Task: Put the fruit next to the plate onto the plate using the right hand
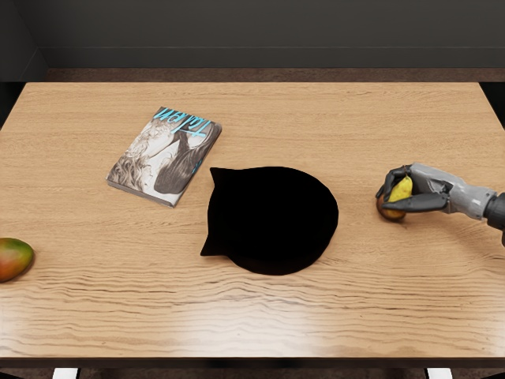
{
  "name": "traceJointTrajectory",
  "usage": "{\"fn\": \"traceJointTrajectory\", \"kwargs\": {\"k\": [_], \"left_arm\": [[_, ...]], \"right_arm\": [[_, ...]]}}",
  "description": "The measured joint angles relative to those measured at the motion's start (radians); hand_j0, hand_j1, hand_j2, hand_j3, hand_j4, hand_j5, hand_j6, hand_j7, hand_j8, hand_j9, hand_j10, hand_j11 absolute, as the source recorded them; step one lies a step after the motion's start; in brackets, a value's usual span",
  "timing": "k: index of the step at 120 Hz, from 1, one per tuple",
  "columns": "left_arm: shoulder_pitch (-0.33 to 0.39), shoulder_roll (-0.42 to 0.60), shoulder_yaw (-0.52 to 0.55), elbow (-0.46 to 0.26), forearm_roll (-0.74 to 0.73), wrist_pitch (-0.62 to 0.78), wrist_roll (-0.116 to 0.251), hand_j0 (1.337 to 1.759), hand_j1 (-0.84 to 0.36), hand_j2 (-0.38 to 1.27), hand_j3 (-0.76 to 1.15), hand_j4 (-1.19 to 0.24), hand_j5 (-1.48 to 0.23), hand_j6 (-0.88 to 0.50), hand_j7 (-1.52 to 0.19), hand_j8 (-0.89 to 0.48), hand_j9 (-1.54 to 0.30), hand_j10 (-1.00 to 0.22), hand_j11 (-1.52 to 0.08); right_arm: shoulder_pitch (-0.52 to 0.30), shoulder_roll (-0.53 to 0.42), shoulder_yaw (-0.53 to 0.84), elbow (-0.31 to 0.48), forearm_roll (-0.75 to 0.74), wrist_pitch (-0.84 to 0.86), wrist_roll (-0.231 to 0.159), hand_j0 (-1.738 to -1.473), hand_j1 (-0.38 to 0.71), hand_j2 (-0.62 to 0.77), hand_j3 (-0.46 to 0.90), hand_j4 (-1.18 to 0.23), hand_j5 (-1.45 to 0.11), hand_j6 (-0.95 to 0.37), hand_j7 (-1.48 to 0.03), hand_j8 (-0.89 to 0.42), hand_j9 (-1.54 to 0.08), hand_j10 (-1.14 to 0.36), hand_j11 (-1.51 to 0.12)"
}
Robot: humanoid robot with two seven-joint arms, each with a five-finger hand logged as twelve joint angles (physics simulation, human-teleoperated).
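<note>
Head view: a wooden table [252,316] fills the picture, seen from above at a slant; a black plate [272,219] lies flat near its middle, round in outline with two pointed ears on its left side, one at the upper left and one at the lower left; its surface is plain black. To the right of the plate, apart from its rim, is the fruit [401,190], yellow on top and orange-brown below; the right hand [420,189] is wrapped around it, grey fingers [414,204] curled over its top and along its near side, so the hand grips the fruit; whether the fruit rests on the table or is raised just off it I cannot tell. The arm [472,200] runs from the hand away from the plate to the picture's right edge, light grey with a darker joint at that edge. To the upper left of the plate, near its upper ear but not touching it, lies a magazine [166,155], flat and turned askew; its cover shows a long-haired figure and teal lettering along its far edge. Far to the left of the plate, at the picture's left edge and partly cut off by it, lies a mango [13,258], red and green, well apart from the plate. Beyond the plate, past the table's far edge, stands a dark wall [252,31].
</note>
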Motion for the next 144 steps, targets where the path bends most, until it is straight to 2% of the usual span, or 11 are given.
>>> {"fn": "traceJointTrajectory", "kwargs": {"k": [14,22,57,72,85,102,144], "left_arm": [[0.0,0.0,0.0,0.0,0.0,0.0,0.0,1.658,0.35,0.0,0.0,0.0,0.0,0.0,0.0,0.0,0.0,0.0,0.0],[0.0,0.0,0.0,0.0,0.0,0.0,0.0,1.658,0.35,0.0,0.0,0.0,0.0,0.0,0.0,0.0,0.0,0.0,0.0],[0.0,0.0,0.0,0.0,0.0,0.0,0.0,1.658,0.35,0.0,0.0,0.0,0.0,0.0,0.0,0.0,0.0,0.0,0.0],[0.0,0.0,0.0,0.0,0.0,0.0,0.0,1.658,0.35,0.0,0.0,0.0,0.0,0.0,0.0,0.0,0.0,0.0,0.0],[0.0,0.0,0.0,0.0,0.0,0.0,0.0,1.658,0.35,0.0,0.0,0.0,0.0,0.0,0.0,0.0,0.0,0.0,0.0],[0.0,0.0,0.0,0.0,0.0,0.0,0.0,1.658,0.35,0.0,0.0,0.0,0.0,0.0,0.0,0.0,0.0,0.0,0.0],[0.0,0.0,0.001,0.0,0.0,0.0,0.0,1.658,0.35,0.0,0.0,0.0,0.0,0.0,0.0,0.0,0.0,0.0,0.0]], "right_arm": [[0.007,0.0,-0.003,0.001,-0.009,-0.001,0.0,-1.635,0.52,0.18,0.0,-0.85,-1.12,-0.73,-1.11,-0.27,-1.16,-0.15,-1.2],[0.016,-0.001,-0.006,0.001,-0.017,-0.006,0.0,-1.631,0.53,0.16,0.0,-0.86,-1.12,-0.75,-1.12,-0.29,-1.14,-0.16,-1.2],[0.064,-0.006,0.005,0.006,0.002,-0.008,0.0,-1.631,0.48,-0.08,0.0,-0.86,-1.14,-0.84,-1.13,-0.39,-1.16,-0.2,-1.2],[0.074,-0.031,0.008,0.061,0.037,-0.007,0.0,-1.63,0.5,-0.11,0.0,-0.86,-1.15,-0.85,-1.13,-0.48,-1.16,-0.22,-1.2],[0.088,-0.036,0.007,0.101,0.064,-0.007,0.0,-1.627,0.49,-0.16,0.0,-0.85,-1.18,-0.86,-1.13,-0.48,-1.19,-0.22,-1.22],[0.108,-0.024,0.004,0.14,0.086,-0.006,0.0,-1.627,0.51,-0.16,0.0,-0.84,-1.2,-0.86,-1.13,-0.5,-1.2,-0.24,-1.23],[0.125,0.075,0.009,0.196,0.13,-0.008,0.0,-1.621,0.51,-0.15,0.0,-0.83,-1.22,-0.87,-1.13,-0.52,-1.2,-0.25,-1.22]]}}
